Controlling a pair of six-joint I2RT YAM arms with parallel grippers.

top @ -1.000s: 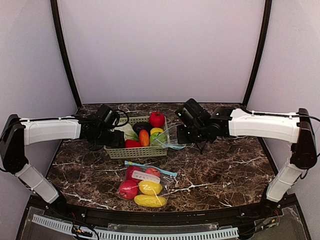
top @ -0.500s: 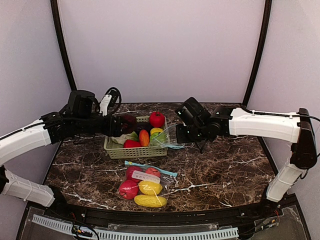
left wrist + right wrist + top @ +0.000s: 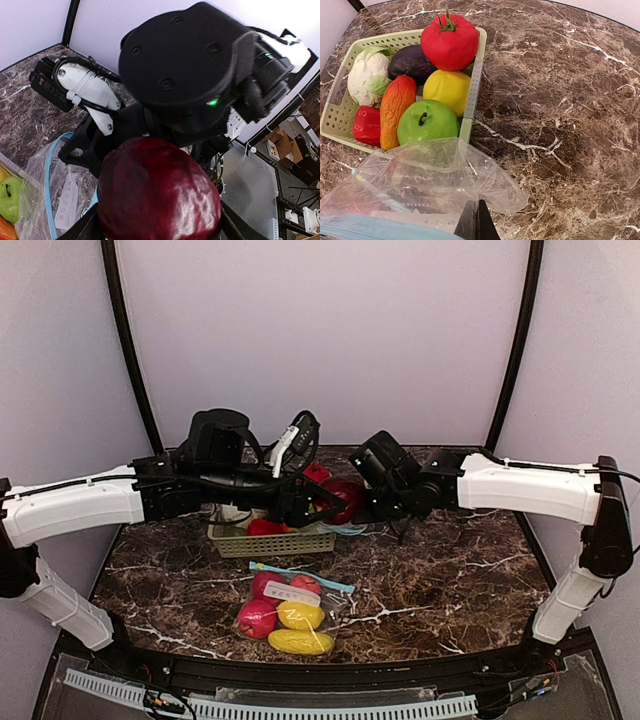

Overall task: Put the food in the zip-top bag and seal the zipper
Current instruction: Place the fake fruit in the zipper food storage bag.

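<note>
2 bags are out. From above, a filled bag [image 3: 285,612] lies near the table's [image 3: 470,580] front edge with bare marble to its right. The left arm [image 3: 90,505] reaches over the basket [image 3: 270,541], its dark red cabbage [image 3: 342,496] close to the right arm [image 3: 520,488].

Left wrist: the left fingers [image 3: 82,226] grip the cabbage just beside the open bag's [image 3: 55,185] blue rim.

Right wrist: the right fingers [image 3: 479,222] pinch the open bag tight beside the basket's right rim; 7 foods [image 3: 447,89] sit inside the basket.
</note>
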